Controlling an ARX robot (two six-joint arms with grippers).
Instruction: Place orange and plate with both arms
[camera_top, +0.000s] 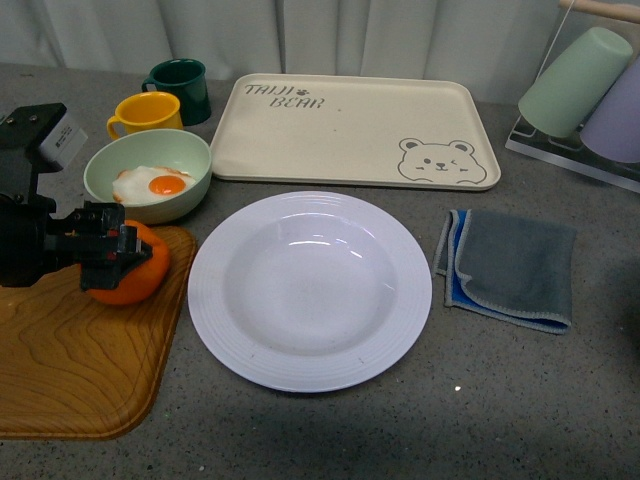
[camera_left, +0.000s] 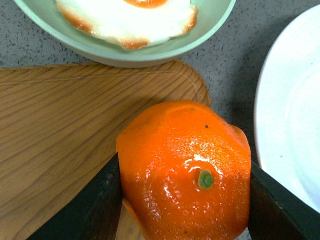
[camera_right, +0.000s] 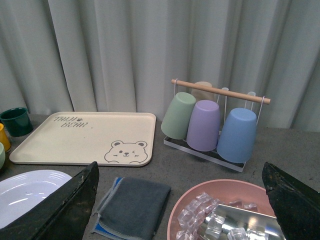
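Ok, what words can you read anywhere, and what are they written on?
"TAIJI BEAR": on the cream tray, in its far left corner, with a small paw print; the first word is fancy lettering, so I'm less sure of it.
No other writing shows on anything else.

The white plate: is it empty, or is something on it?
Empty. The plate shows only bare glossy white, bowl and rim alike.

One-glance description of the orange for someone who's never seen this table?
Find the wooden tray at the front left of the table. At its far right corner, beside the white plate, the left gripper clamps the orange. Unlike the egg yolk in the green bowl behind, it's a whole glossy fruit with a green stem dot.
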